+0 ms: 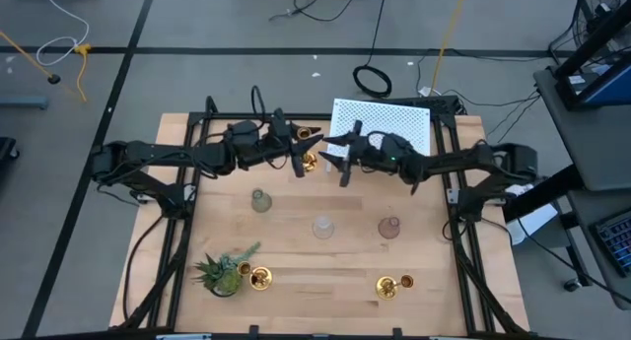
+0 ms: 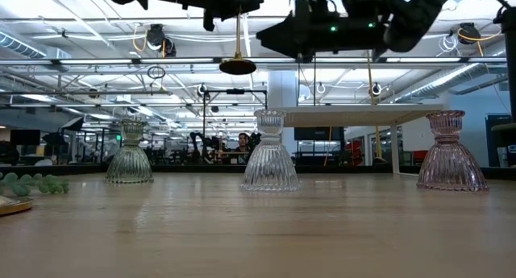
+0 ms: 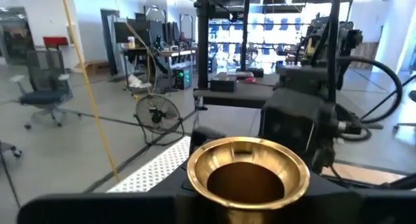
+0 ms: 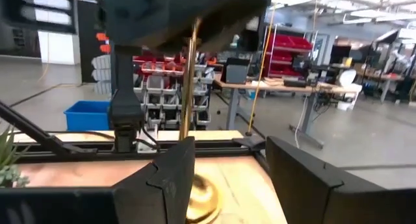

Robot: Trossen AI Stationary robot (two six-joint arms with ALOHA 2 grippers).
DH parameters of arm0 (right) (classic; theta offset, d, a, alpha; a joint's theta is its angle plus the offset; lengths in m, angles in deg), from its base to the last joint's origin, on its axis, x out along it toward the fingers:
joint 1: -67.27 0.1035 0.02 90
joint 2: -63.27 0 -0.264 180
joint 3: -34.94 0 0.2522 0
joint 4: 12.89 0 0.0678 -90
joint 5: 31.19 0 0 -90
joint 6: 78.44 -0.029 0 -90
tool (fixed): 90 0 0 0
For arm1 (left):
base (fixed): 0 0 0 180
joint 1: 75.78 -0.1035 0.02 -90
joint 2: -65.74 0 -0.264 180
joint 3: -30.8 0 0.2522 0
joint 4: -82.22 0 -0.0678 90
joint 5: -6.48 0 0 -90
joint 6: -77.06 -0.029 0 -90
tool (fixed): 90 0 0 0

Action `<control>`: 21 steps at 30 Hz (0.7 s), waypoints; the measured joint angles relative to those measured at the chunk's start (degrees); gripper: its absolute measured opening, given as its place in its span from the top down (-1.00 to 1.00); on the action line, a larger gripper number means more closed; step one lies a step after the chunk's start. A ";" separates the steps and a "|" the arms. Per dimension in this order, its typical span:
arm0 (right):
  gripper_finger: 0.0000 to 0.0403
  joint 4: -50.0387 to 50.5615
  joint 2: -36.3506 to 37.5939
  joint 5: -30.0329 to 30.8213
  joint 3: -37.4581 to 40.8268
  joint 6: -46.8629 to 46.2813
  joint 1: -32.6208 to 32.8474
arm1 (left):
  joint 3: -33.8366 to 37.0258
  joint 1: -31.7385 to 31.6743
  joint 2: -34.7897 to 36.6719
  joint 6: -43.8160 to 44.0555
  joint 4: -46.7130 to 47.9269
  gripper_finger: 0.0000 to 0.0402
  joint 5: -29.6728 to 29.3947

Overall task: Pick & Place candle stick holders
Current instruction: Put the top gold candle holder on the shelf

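Note:
My left gripper [image 1: 302, 155] is shut on a shiny brass candle stick holder [image 2: 237, 44], high above the far middle of the table. My right gripper [image 4: 227, 178] faces it from the table's right, open. The holder's thin stem [image 4: 188, 81] stands just in front of its fingers. Three glass holders stand on their bases in a row: greenish [image 1: 260, 200], clear [image 1: 322, 227] and pinkish [image 1: 389, 227]. One brass holder [image 1: 259, 277] sits by the plant and another [image 1: 389, 286] at the near right. My left gripper holds the brass holder by its cup at the top [image 3: 247, 178], coming from the table's left; the cup hides the fingertips. The holder hangs upright below the gripper, its round base [image 2: 237, 66] down and well clear of the table. My right gripper: I cannot tell whether it touches the stem.
A small spiky green potted plant [image 1: 225, 271] stands at the near left. A white perforated board [image 1: 386, 125] lies at the far edge. Black frame rails [image 1: 187, 232] run along the table's left and right sides. Bare wood lies between the glass row and the near brass holders.

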 joint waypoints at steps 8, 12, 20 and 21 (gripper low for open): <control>0.10 -0.67 -6.77 -4.59 -6.32 -3.37 0.00 | 0.00 0.00 0.00 0.03 -0.23 0.46 -1.15; 0.10 -1.00 -9.32 -5.80 -9.25 -3.41 -0.02 | 0.00 0.00 0.00 0.03 -0.11 0.46 -1.17; 0.38 -0.27 -11.00 -5.50 -10.59 -3.41 -0.13 | 0.00 0.00 0.00 -0.77 0.52 0.58 -1.23; 0.46 -0.04 -11.00 -5.53 -10.59 -3.41 -0.13 | 0.00 0.00 0.00 -1.15 0.54 0.57 -1.21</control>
